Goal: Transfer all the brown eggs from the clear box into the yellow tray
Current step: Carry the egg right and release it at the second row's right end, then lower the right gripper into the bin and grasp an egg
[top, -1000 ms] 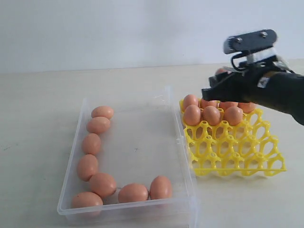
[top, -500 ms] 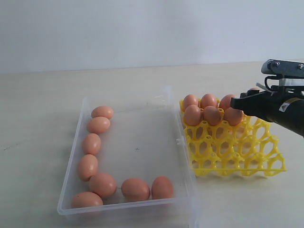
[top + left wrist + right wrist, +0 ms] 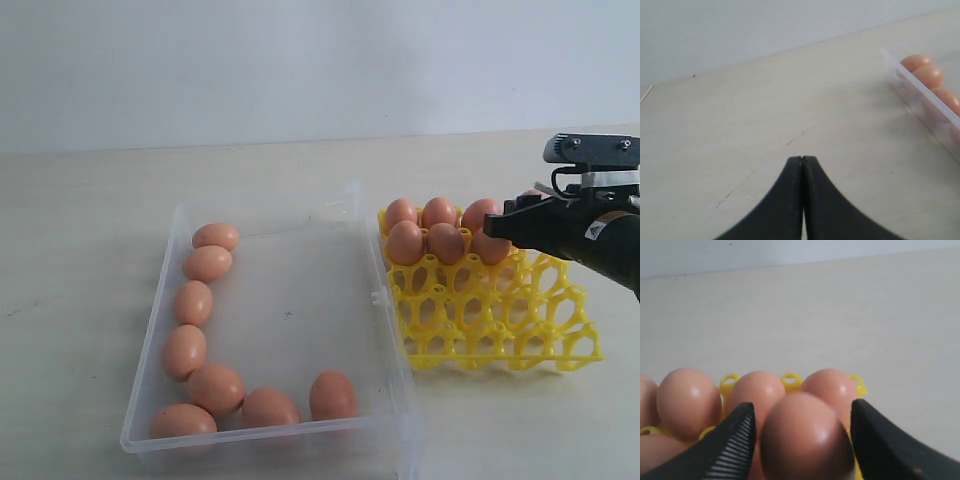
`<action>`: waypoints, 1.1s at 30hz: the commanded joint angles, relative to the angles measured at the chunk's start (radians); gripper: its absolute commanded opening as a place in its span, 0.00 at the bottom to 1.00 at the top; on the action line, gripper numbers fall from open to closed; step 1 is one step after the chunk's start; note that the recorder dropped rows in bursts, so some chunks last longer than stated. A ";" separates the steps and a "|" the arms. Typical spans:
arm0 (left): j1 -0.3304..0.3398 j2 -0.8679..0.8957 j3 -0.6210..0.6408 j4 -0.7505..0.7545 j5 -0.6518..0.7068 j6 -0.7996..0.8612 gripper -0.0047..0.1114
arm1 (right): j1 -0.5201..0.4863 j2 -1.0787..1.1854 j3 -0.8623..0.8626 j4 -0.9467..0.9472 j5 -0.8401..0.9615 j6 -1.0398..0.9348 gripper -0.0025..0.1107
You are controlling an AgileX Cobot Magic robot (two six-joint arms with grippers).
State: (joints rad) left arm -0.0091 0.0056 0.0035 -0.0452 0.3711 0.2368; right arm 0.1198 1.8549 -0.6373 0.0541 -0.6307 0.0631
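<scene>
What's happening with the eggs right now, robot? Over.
Left end effector shut. Right end effector open around an egg in the tray. Eight eggs left in the box. Nothing in the way.

No text, number or brand is legible to me in any of the three views. The sole candidate is a small white sticker (image 3: 594, 229) on the black body of the right arm (image 3: 615, 252), seen from the exterior camera; its dark marking is too small for me to read.
</scene>
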 commanded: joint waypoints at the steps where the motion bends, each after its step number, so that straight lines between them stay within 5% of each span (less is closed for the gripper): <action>1: -0.003 -0.006 -0.004 -0.004 -0.007 0.000 0.04 | -0.006 0.003 0.002 -0.006 -0.022 -0.010 0.56; 5: -0.003 -0.006 -0.004 -0.004 -0.007 0.000 0.04 | -0.006 -0.054 0.002 -0.006 0.022 -0.014 0.50; 10: -0.003 -0.006 -0.004 -0.004 -0.007 0.000 0.04 | 0.018 -0.243 -0.057 -0.063 0.244 -0.039 0.08; 12: -0.003 -0.006 -0.004 -0.004 -0.007 0.000 0.04 | 0.083 -0.322 -0.186 -0.103 0.490 -0.037 0.02; 17: -0.003 -0.006 -0.004 -0.004 -0.007 0.000 0.04 | 0.334 -0.273 -0.521 -0.127 1.029 -0.095 0.02; 20: -0.003 -0.006 -0.004 -0.004 -0.007 0.000 0.04 | 0.477 -0.141 -0.692 0.107 1.244 -0.179 0.02; 22: -0.003 -0.006 -0.004 -0.004 -0.007 0.000 0.04 | 0.539 -0.050 -0.771 0.245 1.415 -0.340 0.09; 27: -0.003 -0.006 -0.004 -0.004 -0.007 0.000 0.04 | 0.636 0.181 -0.956 0.339 1.701 -0.395 0.53; 33: -0.003 -0.006 -0.004 -0.004 -0.007 0.000 0.04 | 0.676 0.281 -1.048 0.332 1.755 -0.380 0.56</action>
State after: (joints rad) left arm -0.0091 0.0056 0.0035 -0.0452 0.3711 0.2368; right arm 0.7802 2.1029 -1.6422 0.3874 1.1001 -0.3196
